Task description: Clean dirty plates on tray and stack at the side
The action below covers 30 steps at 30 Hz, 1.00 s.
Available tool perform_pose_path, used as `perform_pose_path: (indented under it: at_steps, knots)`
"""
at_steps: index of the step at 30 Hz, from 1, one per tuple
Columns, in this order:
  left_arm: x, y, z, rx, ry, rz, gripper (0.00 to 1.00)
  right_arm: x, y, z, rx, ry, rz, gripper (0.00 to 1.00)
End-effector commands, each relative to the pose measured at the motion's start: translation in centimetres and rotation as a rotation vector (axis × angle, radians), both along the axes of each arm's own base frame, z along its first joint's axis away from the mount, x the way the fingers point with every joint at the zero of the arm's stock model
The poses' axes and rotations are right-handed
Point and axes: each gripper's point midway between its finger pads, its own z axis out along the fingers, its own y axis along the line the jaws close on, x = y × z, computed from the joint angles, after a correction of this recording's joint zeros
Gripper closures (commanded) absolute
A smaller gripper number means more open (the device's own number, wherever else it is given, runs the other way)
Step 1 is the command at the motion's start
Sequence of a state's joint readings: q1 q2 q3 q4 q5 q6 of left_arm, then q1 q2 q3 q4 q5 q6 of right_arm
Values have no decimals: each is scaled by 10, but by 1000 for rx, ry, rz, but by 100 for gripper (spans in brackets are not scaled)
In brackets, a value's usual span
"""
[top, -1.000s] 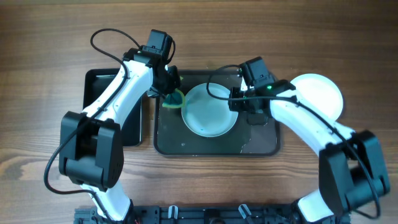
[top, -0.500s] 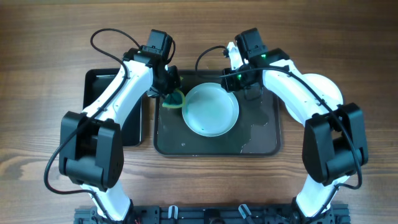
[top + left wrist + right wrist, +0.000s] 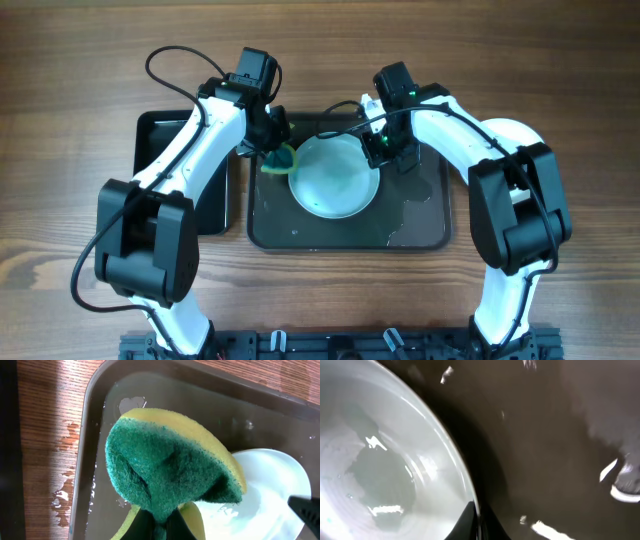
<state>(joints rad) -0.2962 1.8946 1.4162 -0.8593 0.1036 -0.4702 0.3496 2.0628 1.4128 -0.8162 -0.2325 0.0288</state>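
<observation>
One plate lies right of the tray, apparently done. The tray plate looks unfinished: left end effector grips the sponge, right end effector pinches its rim.

Glossy wet plate, rough-fibred sponge, smooth wet tray, wood-grain tbl.

Brown wood-grain table fills the overhead view, with a narrow black tray lying flat on it at left, long side running front to back, much of it hidden under what is above. Sponge has a dark green scrub face over yellow foam and is bent into a fold, seen close up in the left wrist view. Wet splotches sit on the bare wood to its left.
</observation>
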Motion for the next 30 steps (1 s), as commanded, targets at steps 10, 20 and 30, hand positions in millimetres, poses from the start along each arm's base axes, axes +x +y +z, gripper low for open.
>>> perform_pose_path:
  at_steps: [10,20,30]
  knots:
    - [-4,-28,2,-36,-16,-50,96,-15,15,-32,50,162,-612,96]
    - [8,-19,-46,118,-12,-9,96,-16,15,-31,53,157,-585,96]
    - [-35,-117,-46,-318,26,-598,96,-15,17,-31,63,154,-573,95]
